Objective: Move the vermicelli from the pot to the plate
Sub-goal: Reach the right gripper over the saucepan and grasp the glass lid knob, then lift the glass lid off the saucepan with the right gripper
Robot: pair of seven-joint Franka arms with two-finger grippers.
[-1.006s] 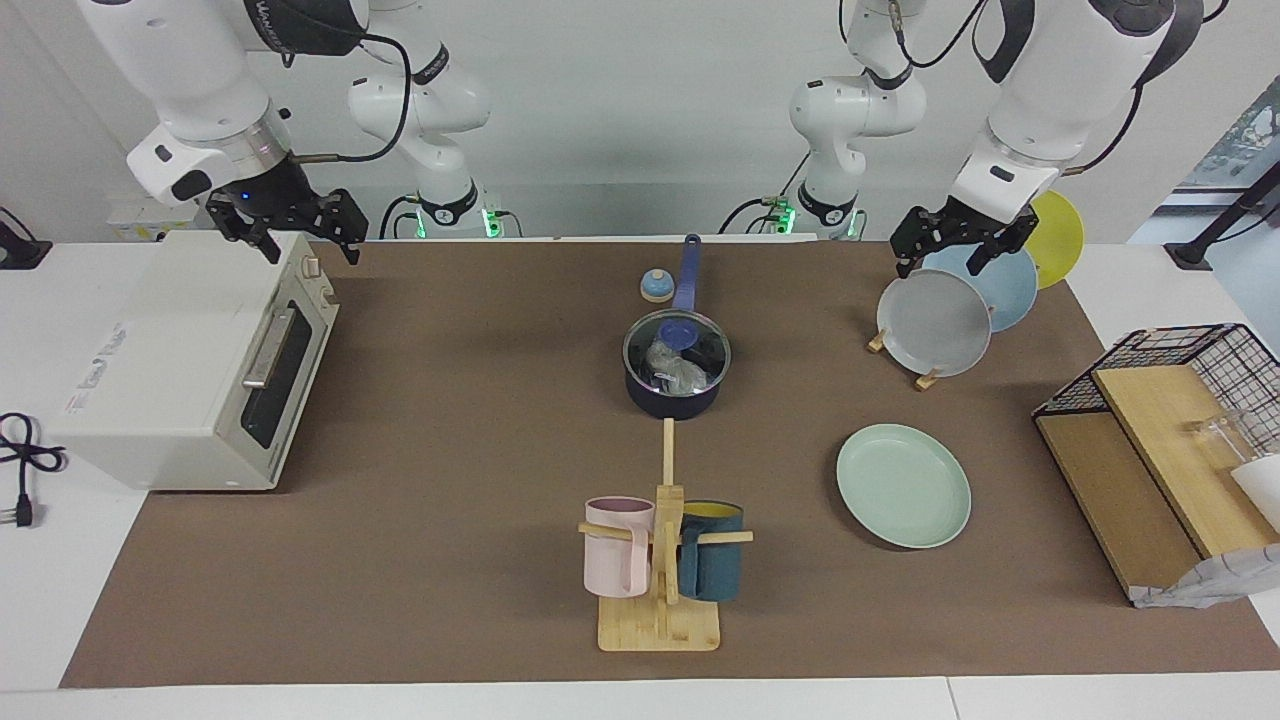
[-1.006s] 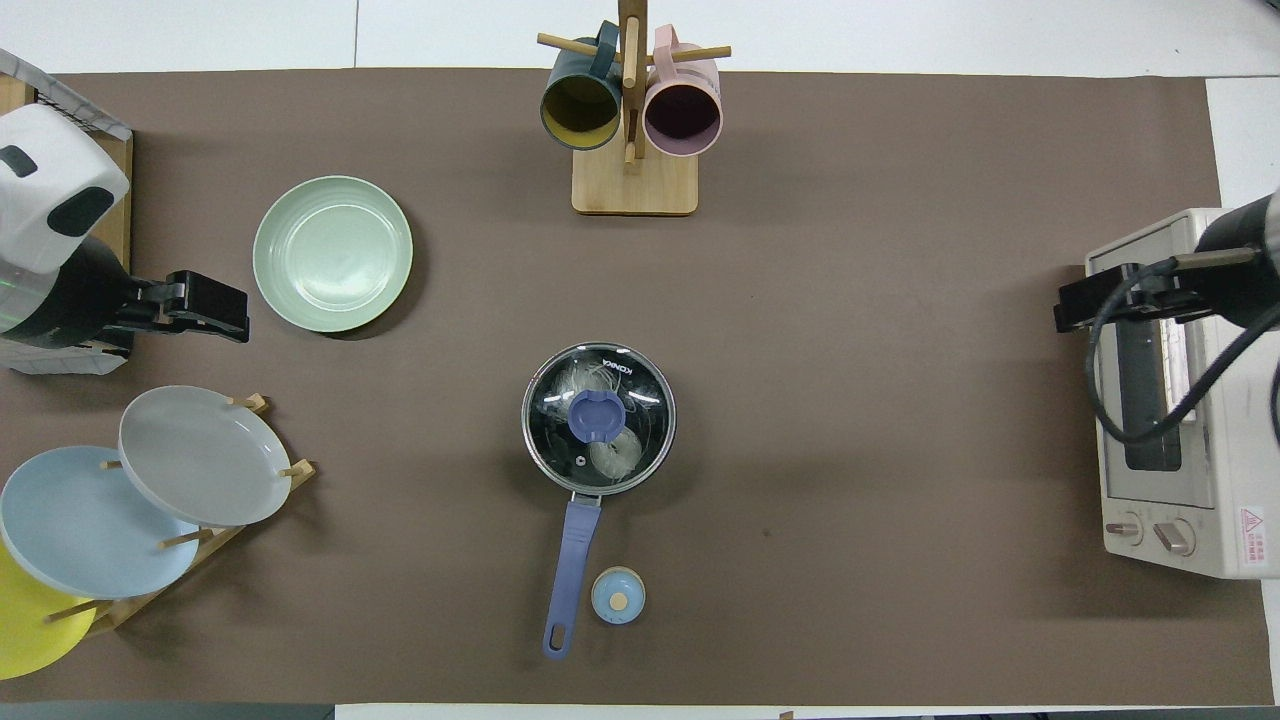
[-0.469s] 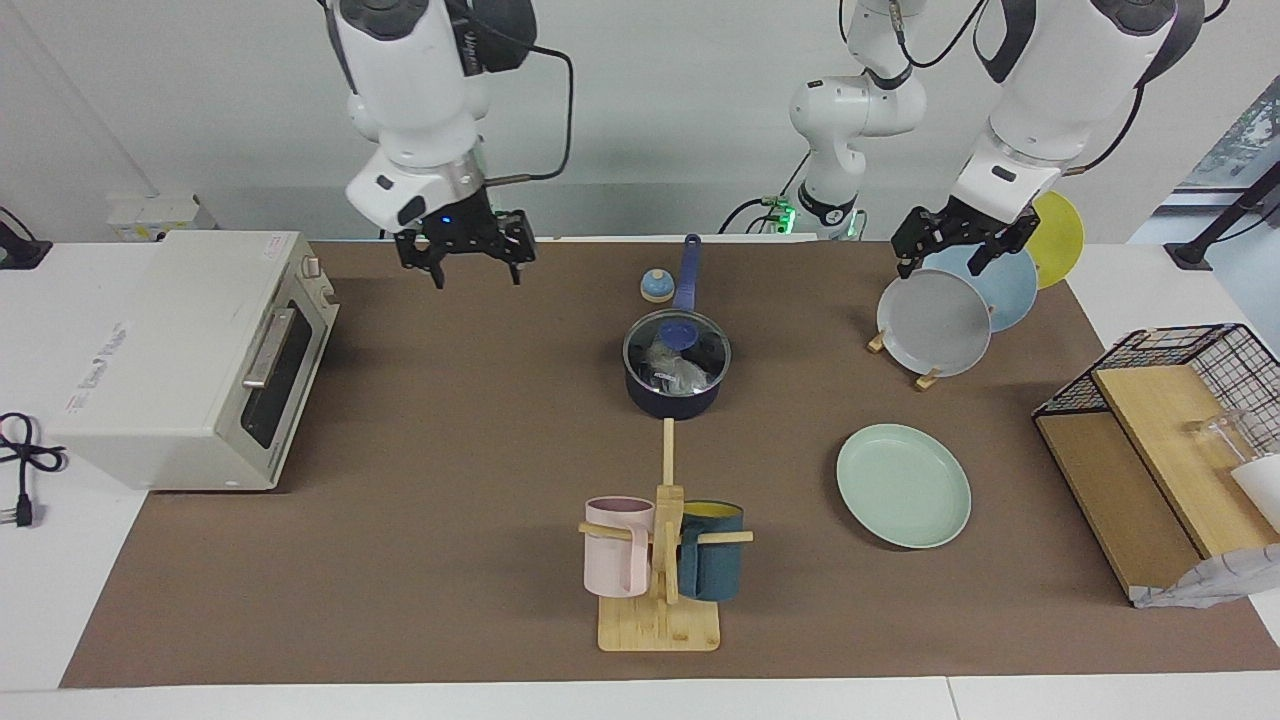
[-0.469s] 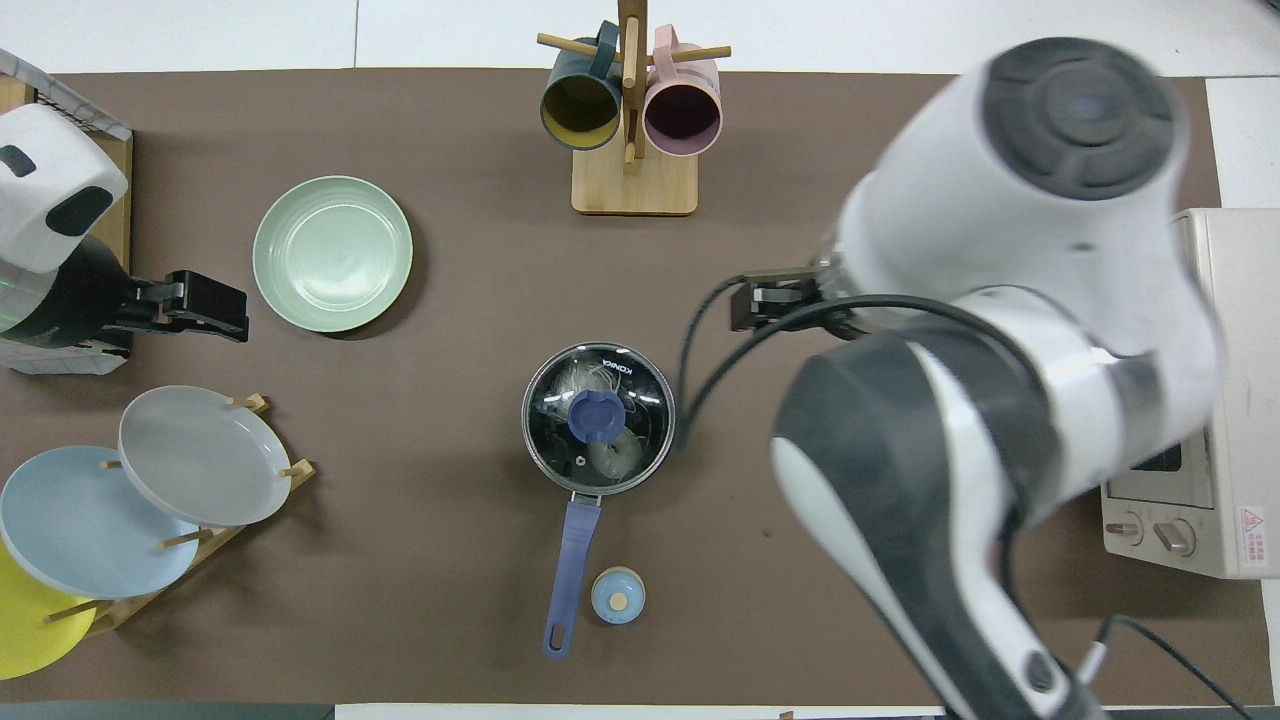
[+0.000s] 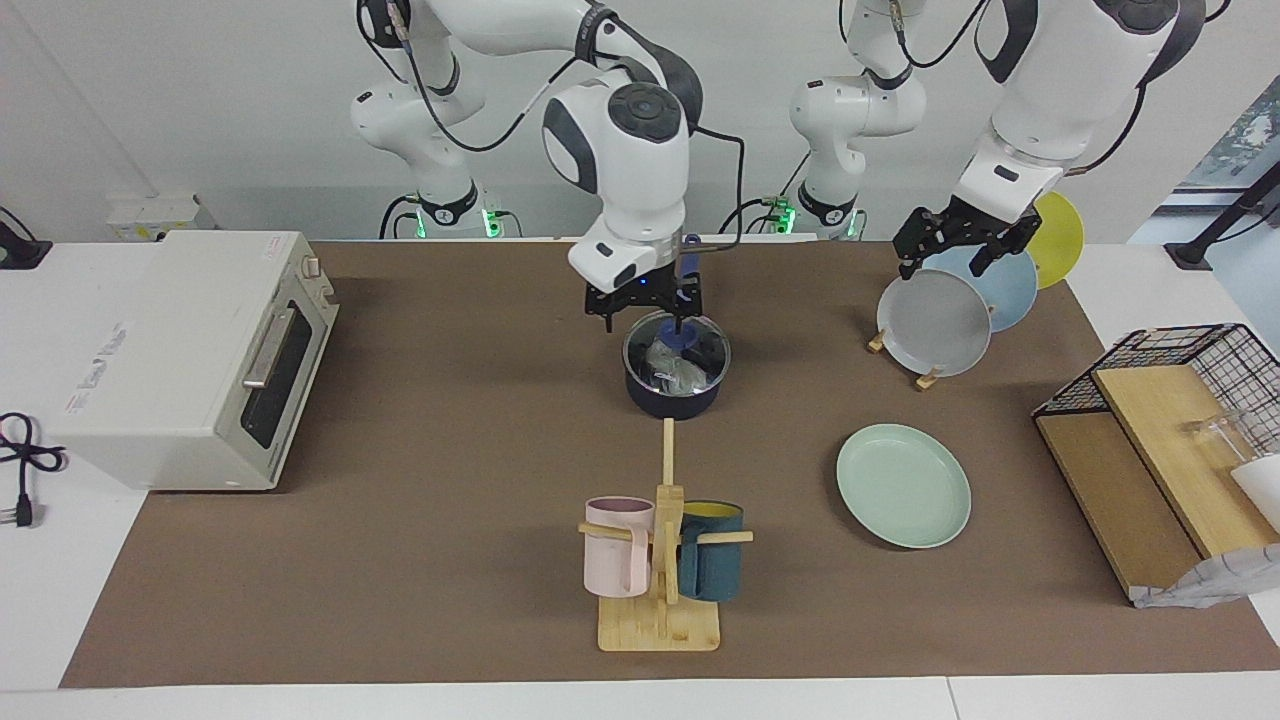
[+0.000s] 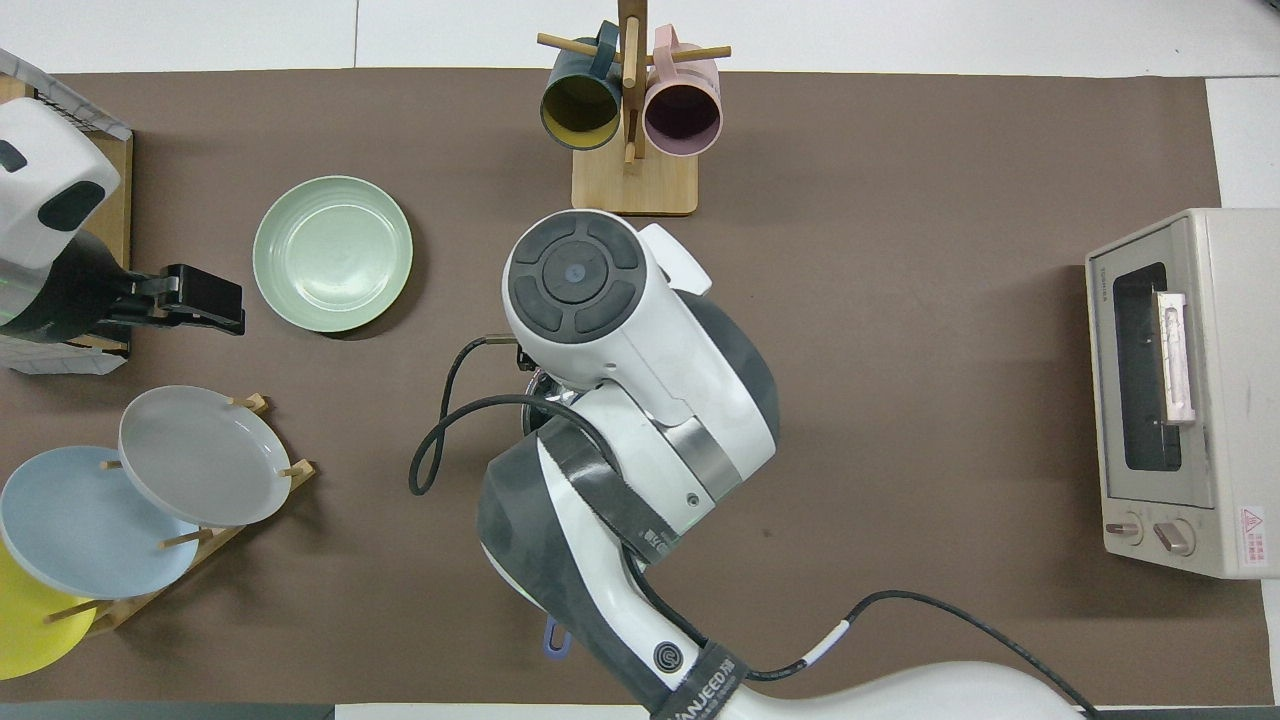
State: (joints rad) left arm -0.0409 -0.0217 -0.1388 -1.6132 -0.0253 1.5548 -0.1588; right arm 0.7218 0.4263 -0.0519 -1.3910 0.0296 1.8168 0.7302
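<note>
Vermicelli (image 5: 672,368), whitish glassy nests, sits in the dark navy saucepan (image 5: 672,385) under its glass lid (image 5: 677,352); mint-green plate (image 5: 903,485) bare. My right gripper (image 5: 645,307) hovers over the lid, fingers apart; left gripper (image 5: 950,247) waits, fingers apart. Nothing transferred yet.

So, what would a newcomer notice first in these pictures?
The right claw hangs open over the lidded pot in the middle of the table, with the vermicelli visible through the glass. The mint-green plate lies bare toward the left arm's end, where the left claw waits open over the plate rack.
</note>
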